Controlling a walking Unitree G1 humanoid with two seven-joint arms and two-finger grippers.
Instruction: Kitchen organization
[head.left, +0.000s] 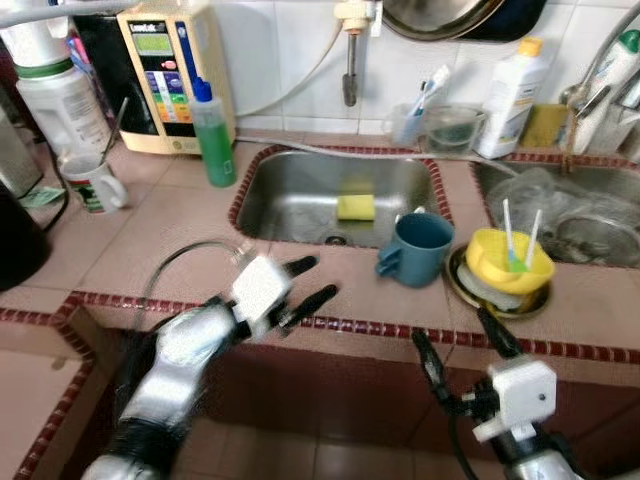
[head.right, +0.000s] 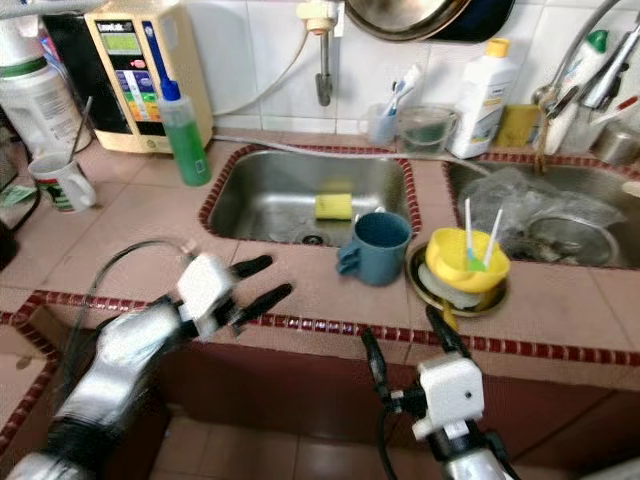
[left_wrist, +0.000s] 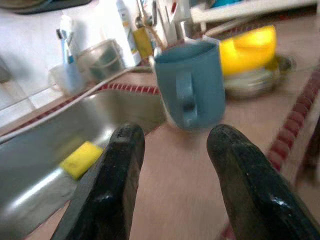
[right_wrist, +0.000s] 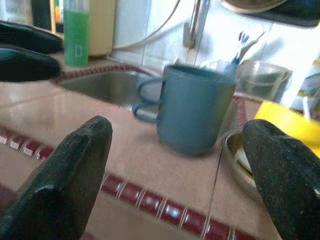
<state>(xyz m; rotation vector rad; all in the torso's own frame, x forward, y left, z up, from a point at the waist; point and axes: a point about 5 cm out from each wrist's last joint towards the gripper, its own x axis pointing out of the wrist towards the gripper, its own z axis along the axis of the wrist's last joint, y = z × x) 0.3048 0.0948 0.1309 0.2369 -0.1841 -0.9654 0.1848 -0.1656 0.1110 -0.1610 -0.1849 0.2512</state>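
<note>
A blue mug (head.left: 415, 248) stands upright on the tiled counter at the front rim of the left sink (head.left: 290, 195), handle toward my left. Beside it on its right, a yellow bowl (head.left: 510, 262) holding two sticks rests on a metal plate (head.left: 462, 283). A yellow sponge (head.left: 355, 207) lies in the sink. My left gripper (head.left: 312, 282) hovers open over the counter's front edge, well left of the mug. My right gripper (head.left: 462, 345) is open just in front of the counter edge, below the mug and bowl. The right wrist view faces the blue mug (right_wrist: 192, 112).
A green soap bottle (head.left: 212, 135) and a water machine (head.left: 170, 70) stand at the back left, with a white cup (head.left: 92, 182) nearby. A second sink (head.left: 575, 215) on the right holds dishes. A white bottle (head.left: 510, 95) and toothbrush cups (head.left: 415, 120) line the back wall.
</note>
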